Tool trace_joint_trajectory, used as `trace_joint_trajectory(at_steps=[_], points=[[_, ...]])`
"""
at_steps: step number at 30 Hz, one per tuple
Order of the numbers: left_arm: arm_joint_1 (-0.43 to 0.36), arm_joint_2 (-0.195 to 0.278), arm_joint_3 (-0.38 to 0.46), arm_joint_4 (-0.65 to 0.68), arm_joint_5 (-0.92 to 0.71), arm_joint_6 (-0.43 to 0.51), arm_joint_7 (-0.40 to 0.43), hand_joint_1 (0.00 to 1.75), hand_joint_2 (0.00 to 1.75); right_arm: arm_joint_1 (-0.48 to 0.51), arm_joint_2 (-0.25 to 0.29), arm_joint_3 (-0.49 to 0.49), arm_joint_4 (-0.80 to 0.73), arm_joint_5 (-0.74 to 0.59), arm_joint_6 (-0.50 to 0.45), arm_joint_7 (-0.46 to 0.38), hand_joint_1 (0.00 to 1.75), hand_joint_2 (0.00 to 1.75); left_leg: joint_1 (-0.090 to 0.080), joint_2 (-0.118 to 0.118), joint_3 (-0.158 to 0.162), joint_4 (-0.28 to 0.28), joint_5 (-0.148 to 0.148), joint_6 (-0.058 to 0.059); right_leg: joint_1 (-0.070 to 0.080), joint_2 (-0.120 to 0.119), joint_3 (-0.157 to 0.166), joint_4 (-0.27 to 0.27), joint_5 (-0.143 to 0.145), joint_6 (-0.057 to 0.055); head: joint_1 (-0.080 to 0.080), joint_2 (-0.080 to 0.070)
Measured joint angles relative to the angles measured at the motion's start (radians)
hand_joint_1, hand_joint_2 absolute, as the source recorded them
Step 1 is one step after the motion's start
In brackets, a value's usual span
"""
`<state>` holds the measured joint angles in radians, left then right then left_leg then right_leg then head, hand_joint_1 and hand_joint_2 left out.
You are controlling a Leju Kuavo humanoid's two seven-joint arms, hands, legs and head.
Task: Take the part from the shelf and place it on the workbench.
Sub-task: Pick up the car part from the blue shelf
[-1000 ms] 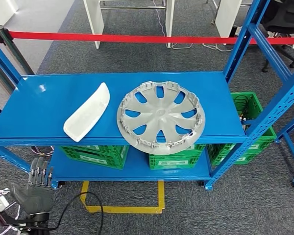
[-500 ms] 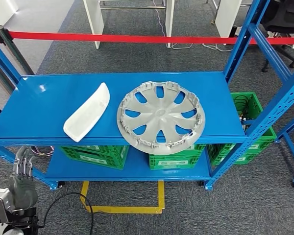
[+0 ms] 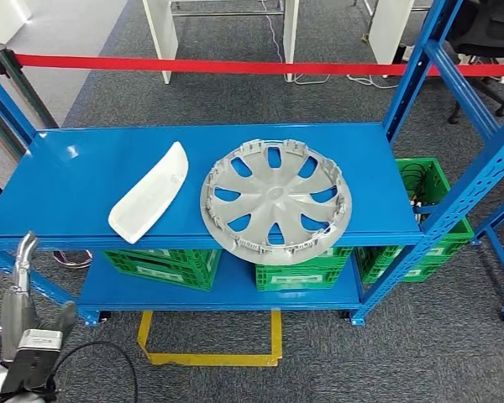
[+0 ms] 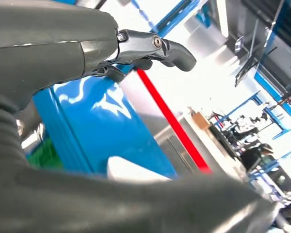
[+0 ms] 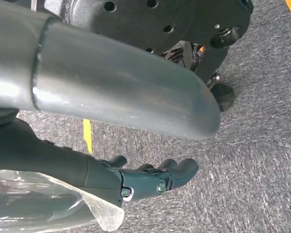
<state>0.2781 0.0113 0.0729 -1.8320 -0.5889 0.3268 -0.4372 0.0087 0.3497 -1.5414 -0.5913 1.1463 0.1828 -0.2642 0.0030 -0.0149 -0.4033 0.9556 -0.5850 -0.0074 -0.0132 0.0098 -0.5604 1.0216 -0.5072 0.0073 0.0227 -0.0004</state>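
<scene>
On the top shelf (image 3: 78, 180): white part (image 3: 149, 192) is lying flat, just left of the hubcap (image 3: 275, 201).
Left hand (image 3: 23, 312): hovering below the shelf's front edge, fingers (image 4: 162, 48) stretched out, holding nothing.
Right hand (image 5: 151, 178): hanging over grey carpet (image 5: 253, 145), fingers straight, holding nothing.

No text is showing legibly anywhere; the white label (image 3: 39, 338) on the left wrist at 8 o'clock is too small to read; the white part (image 3: 150, 192) and hubcap (image 3: 275, 201) are showing no readable marks.
</scene>
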Motion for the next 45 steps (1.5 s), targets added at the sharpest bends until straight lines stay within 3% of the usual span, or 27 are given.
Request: trace_joint_trajectory(at_steps=[10, 34, 40, 45], points=[[-0.071, 0.066, -0.115, 0.021, -0.309, 0.086, 0.138, 0.00, 1.75, -0.008, 0.000, -0.004, 0.000, 0.029, 0.018, -0.008, 0.00, 0.00, 0.000, 0.000, 0.001, 0.000, 0.000, 0.000, 0.000, 0.000, 0.000, 0.000, 0.000, 0.000, 0.000, 0.000], [-0.431, 0.109, -0.486, 0.358, -0.863, 0.076, 0.464, 0.00, 1.75, -0.026, -0.049, -0.003, 0.021, 0.122, 0.058, -0.009, 0.00, 0.00, 0.000, 0.002, 0.002, 0.001, 0.000, 0.000, 0.000, 0.003, 0.001, 0.000, 0.001, 0.001, 0.000, 0.000], [-0.492, 0.130, -0.499, 0.459, -0.897, 0.053, 0.547, 0.00, 1.75, -0.027, -0.062, -0.003, 0.027, 0.147, 0.071, -0.009, 0.00, 0.00, 0.000, 0.003, 0.001, 0.001, 0.000, 0.000, 0.000, 0.003, 0.001, 0.000, 0.001, 0.001, 0.000, 0.000], [-0.492, 0.164, -0.428, 0.526, -0.852, 0.053, 0.579, 0.00, 1.75, -0.027, -0.063, -0.006, 0.013, 0.157, 0.094, -0.007, 0.00, 0.00, 0.000, 0.003, 0.001, 0.001, 0.000, 0.000, 0.000, 0.004, 0.001, 0.000, 0.001, 0.001, 0.000, 0.000]])
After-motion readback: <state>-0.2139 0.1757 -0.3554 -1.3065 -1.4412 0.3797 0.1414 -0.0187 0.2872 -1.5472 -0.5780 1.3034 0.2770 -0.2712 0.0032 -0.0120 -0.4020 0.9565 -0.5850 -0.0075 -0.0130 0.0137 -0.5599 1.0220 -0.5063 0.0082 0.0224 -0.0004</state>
